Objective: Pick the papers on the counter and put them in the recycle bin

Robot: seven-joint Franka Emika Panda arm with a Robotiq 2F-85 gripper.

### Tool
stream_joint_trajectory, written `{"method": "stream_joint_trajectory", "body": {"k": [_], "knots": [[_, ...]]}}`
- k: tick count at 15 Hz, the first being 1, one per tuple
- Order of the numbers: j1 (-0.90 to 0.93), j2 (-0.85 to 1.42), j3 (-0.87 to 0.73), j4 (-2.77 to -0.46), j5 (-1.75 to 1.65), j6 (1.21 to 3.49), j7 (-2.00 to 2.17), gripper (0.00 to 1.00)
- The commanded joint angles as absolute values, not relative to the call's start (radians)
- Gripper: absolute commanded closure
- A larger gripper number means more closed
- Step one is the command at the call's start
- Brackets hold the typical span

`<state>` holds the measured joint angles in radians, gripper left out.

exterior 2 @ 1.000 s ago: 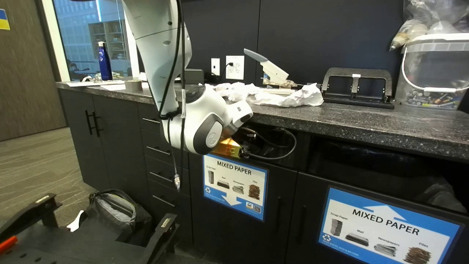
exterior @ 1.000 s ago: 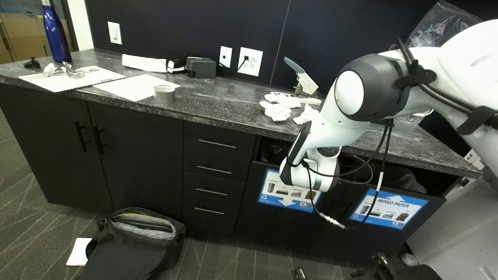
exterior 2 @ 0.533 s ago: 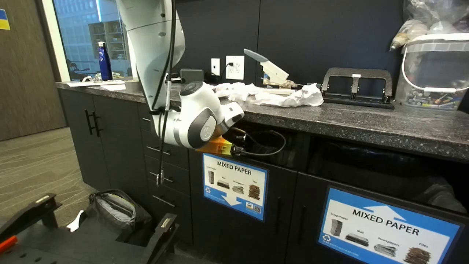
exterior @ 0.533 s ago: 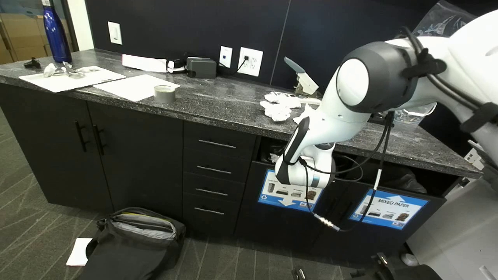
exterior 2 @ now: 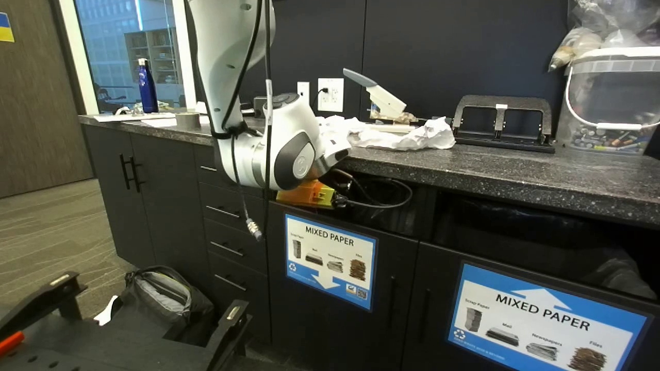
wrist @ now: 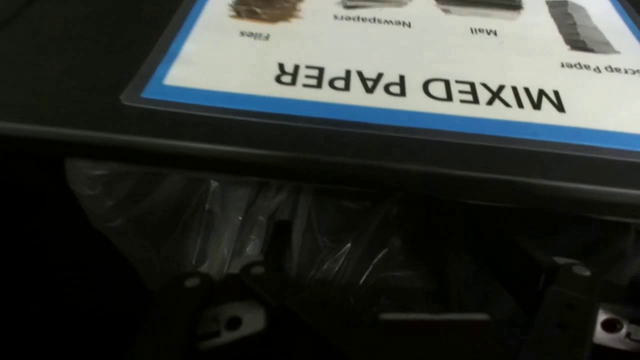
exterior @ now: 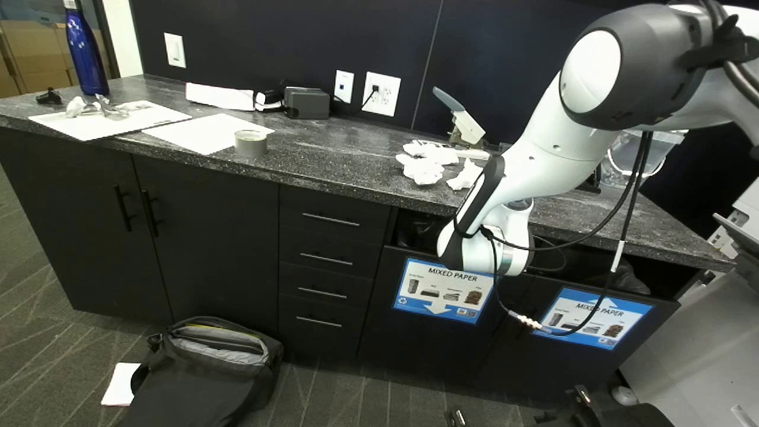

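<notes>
Along the bottom of the wrist view, the gripper (wrist: pixel 412 252) has its fingers (wrist: pixel 282 247) spread wide, one at lower left and one at lower right, a clear plastic liner (wrist: pixel 215 225) behind the gap. The liner hangs in the recycle bin (wrist: pixel 280 145), below a rim that crosses the middle of the frame; deeper down it is too dark to tell what lies inside. Above the rim, a MIXED PAPER sign (wrist: pixel 380 55) stands upside down at the top.

At the lower left of an exterior view, a dark bag (exterior: pixel 201 385) sits on the floor, its mouth gaping on a grey lining. At lower right in an exterior view, a second bin (exterior 2: pixel 515 269) shows bunched plastic (exterior 2: pixel 624 275) in its opening.

The white arm (exterior: pixel 551 154) hangs in front of the counter (exterior: pixel 344 154), its end below the front edge. The papers (exterior: pixel 422 171), crumpled and white, lie on the counter right of centre, the foremost near that edge, just in front of a stapler (exterior: pixel 468 127). Stone runs from them leftward to a tape roll (exterior: pixel 251 144). At the right of an exterior view stand a hole punch (exterior 2: pixel 502 141) and a clear tub (exterior 2: pixel 608 98) with small coloured pieces (exterior 2: pixel 613 140) in its bottom.
</notes>
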<state>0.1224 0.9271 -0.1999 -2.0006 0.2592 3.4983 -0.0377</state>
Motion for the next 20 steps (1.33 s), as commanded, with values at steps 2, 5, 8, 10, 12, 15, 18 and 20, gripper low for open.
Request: {"method": "stream_joint_trajectory", "body": {"k": [2,5,8,10,12,15,18,20], "knots": [[0.182,0.712,-0.260,-2.195,0.221,3.219,-0.032,0.00],[0.233,0.557,-0.313,-2.282,0.140,2.969,-0.002,0.00],[0.283,0.411,-0.369,-2.297,0.007,2.770,0.101,0.00],[0.264,0.314,-0.349,-2.269,-0.068,2.645,0.176,0.00],[0.224,0.253,-0.300,-2.210,-0.083,2.527,0.263,0.00],[0.166,0.235,-0.236,-2.103,-0.058,2.458,0.379,0.00],[0.121,0.283,-0.202,-1.971,-0.040,2.430,0.521,0.00],[0.106,0.338,-0.203,-1.873,-0.050,2.414,0.625,0.00]]}}
